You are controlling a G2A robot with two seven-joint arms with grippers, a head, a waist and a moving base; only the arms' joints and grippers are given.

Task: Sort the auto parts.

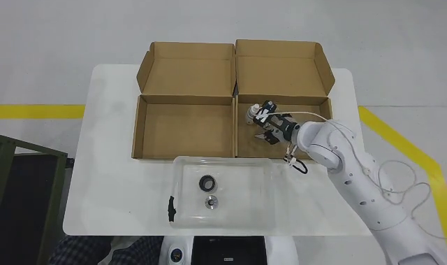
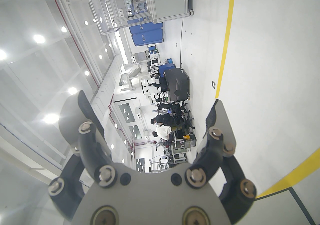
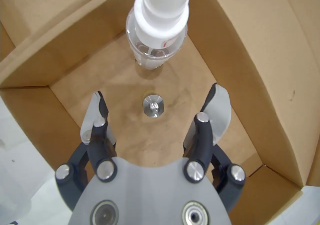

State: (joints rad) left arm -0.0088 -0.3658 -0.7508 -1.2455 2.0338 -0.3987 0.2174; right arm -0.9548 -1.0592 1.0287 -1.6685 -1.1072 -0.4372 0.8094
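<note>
Right gripper (image 3: 157, 92) fingers standing spread, metal part (image 3: 153, 108) lying between them, white-capped part (image 3: 162, 18) standing just beyond (left gripper (image 2: 150, 100) fingers also spread).

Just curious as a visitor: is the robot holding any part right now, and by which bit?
Nothing is held. The right gripper hangs with jaws open above a small metal part lying in the box; the left gripper is open and empty.
</note>
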